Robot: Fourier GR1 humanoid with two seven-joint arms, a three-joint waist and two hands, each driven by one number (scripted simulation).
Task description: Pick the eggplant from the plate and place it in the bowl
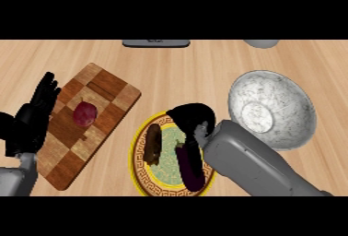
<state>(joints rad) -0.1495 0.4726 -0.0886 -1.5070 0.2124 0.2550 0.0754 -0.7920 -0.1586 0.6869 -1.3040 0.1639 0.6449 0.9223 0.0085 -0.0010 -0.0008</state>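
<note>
Eggplant, dark purple, long point(189, 167), lies on yellow patterned plate point(139, 152); right hand point(192, 117) above it, fingers' state cannot be told; a mis-set grasp could roll it off.

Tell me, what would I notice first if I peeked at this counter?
Probably the yellow patterned plate in the middle, with a dark purple eggplant lying on it and the robot's right hand bent over its top edge. Just right of that sits a big speckled grey bowl. On the left is a checkered cutting board with a red fruit on it, and the left hand rests open beside it.
</note>
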